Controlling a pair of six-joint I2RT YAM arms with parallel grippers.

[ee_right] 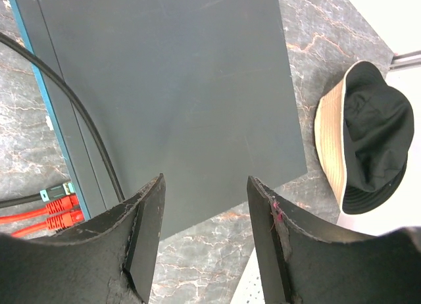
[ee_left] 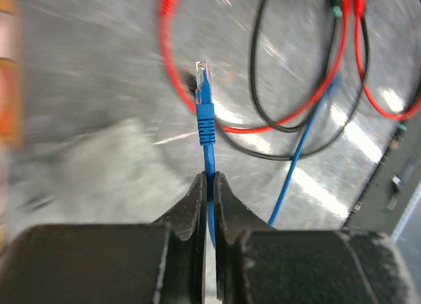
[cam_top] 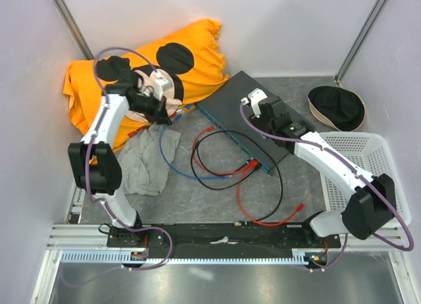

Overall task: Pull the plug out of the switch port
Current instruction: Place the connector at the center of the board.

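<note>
Left wrist: left gripper (ee_left: 209, 183) pinches blue cable (ee_left: 210, 160), plug (ee_left: 204, 97) pointing away along fingers; right gripper (ee_right: 205, 183) part open.

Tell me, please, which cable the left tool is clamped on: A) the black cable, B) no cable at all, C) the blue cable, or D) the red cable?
C: in the left wrist view the left tool is shut on the blue cable, whose plug sticks out free beyond the fingertips, while the red and black cables lie loose on the table.
</note>
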